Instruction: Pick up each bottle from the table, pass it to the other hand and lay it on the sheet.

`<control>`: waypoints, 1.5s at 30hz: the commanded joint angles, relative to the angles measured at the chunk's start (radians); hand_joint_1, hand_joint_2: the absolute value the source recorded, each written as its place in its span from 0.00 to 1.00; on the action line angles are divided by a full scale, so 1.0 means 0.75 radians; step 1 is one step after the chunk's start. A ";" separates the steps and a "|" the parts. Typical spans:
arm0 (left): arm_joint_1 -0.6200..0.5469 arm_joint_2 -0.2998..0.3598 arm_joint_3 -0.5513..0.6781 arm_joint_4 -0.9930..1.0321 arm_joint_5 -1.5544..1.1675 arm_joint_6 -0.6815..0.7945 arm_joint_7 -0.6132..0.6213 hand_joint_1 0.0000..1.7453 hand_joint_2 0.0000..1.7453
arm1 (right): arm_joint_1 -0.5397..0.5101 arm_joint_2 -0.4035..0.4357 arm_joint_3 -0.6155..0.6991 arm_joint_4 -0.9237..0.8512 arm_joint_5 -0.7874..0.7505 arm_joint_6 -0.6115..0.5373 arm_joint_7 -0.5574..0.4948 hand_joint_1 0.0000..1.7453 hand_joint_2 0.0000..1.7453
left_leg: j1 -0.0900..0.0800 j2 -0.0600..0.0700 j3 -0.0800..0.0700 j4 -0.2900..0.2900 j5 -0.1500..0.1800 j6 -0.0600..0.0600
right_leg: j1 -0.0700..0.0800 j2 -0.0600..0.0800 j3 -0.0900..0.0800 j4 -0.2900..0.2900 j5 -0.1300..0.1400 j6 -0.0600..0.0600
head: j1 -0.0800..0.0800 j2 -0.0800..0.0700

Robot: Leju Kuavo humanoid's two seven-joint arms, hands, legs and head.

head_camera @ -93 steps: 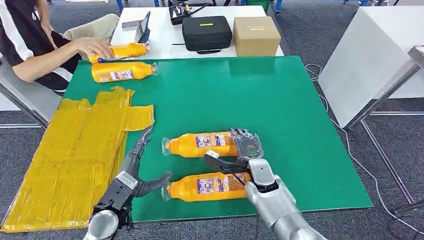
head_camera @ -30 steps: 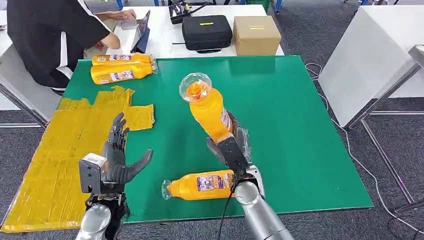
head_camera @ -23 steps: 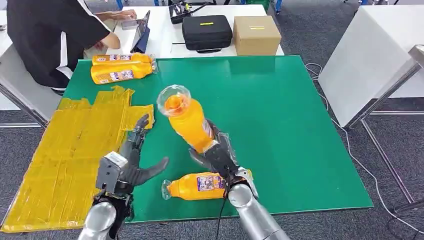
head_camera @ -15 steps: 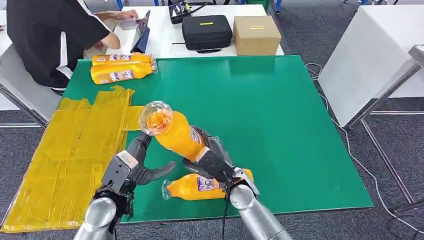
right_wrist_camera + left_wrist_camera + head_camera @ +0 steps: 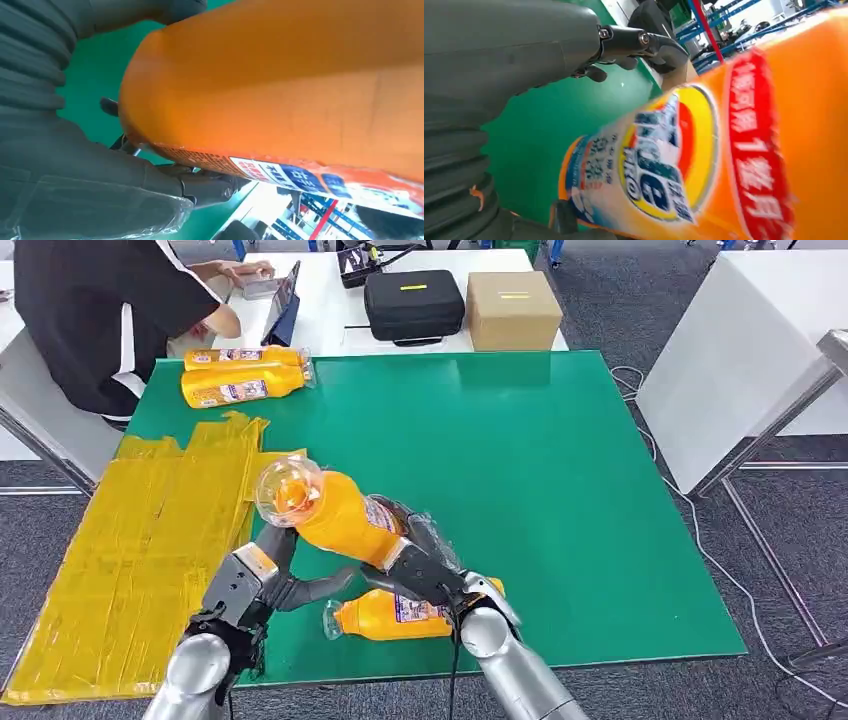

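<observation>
Gripping the orange bottle [image 5: 335, 515] by its base end, the right hand [image 5: 420, 565] tilts it cap-first toward the left hand [image 5: 265, 580], open w/ fingers spread under it, prob. for the handover above the green table [image 5: 560, 460].

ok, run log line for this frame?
phase: handover | right hand: holds bottle | left hand: open beside it | second bottle: on table | sheet: bare
</observation>
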 commanded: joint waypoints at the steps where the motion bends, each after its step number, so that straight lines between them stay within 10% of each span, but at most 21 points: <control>1: -0.079 0.021 -0.014 0.059 0.041 -0.011 0.023 0.00 1.00 | -0.041 -0.014 0.020 0.024 0.036 0.007 0.019 1.00 1.00 | 0.001 0.000 0.001 0.000 0.000 -0.003 | 0.001 -0.001 0.001 0.000 0.000 -0.001 | 0.000 0.000; 33: -0.170 -0.001 0.064 0.265 0.341 -0.024 -0.043 0.00 1.00 | -0.069 -0.019 0.141 0.155 -0.005 -0.003 -0.014 1.00 1.00 | 0.001 -0.001 0.001 -0.001 0.000 -0.003 | 0.001 -0.001 0.002 -0.001 0.000 -0.001 | 0.000 0.000; 45: -0.135 -0.019 0.023 0.275 0.770 -0.321 0.093 0.00 1.00 | -0.066 -0.030 0.164 0.152 0.048 -0.098 -0.007 1.00 1.00 | 0.001 -0.001 0.002 -0.001 0.000 -0.003 | 0.000 -0.002 0.003 -0.002 0.000 0.000 | 0.000 0.000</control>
